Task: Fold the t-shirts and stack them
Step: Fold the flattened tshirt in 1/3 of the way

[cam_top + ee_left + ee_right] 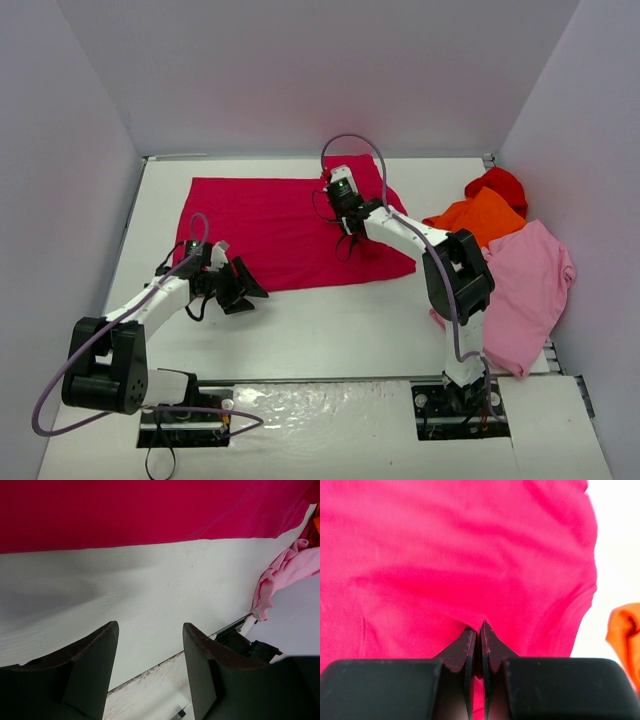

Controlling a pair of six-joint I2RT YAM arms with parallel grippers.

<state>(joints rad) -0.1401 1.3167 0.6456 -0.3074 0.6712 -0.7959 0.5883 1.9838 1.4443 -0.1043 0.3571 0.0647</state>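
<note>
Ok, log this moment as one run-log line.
right gripper: shut on crimson t-shirt | left gripper: open, empty, above table | pink t-shirt, orange t-shirt, red t-shirt: heaped right side, unfolded

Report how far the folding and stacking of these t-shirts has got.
Done: nothing stacked; the large crimson cloth t-shirt lies spread on the white table. In hand: the right gripper is shut on a pinch of it; the left gripper hangs open above bare table. Left: the orange t-shirt, bright red t-shirt and light pink t-shirt lie heaped, unfolded, at the right.
</note>
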